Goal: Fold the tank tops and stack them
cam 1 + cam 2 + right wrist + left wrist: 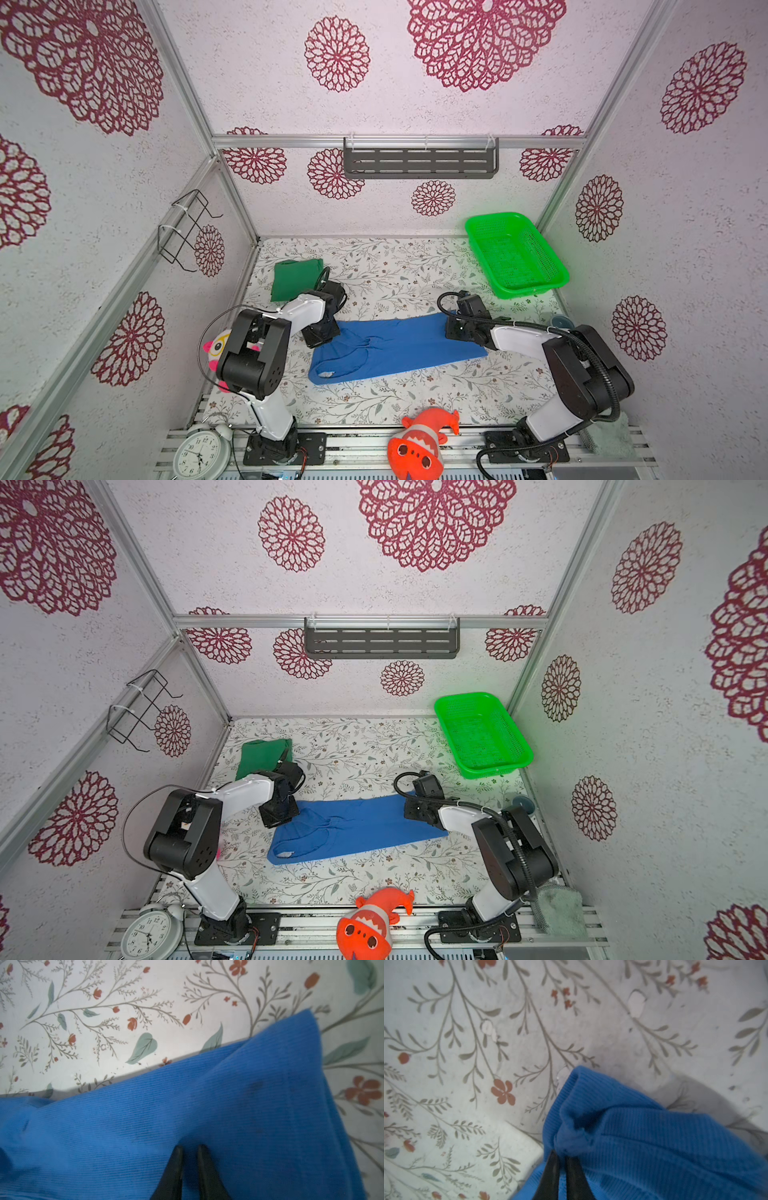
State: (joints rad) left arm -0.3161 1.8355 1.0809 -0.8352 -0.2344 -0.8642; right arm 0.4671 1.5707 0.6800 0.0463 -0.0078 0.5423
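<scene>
Seeing blue tank top (395, 349) stretched across mid-table (395, 270); I note left jaws pinched shut on its bunched strap end, right jaws clamped on its hem corner. Green tank top (296, 278) lies folded at back left.

Nipped between the nearly closed black jaws of the right gripper (190, 1148) — a raised fold of the blue tank top (228, 1105), spread over the floral table cover (104, 1053).

Bare table (395, 270) between dark green tank top (293, 278) and mesh basket (534, 289).
</scene>
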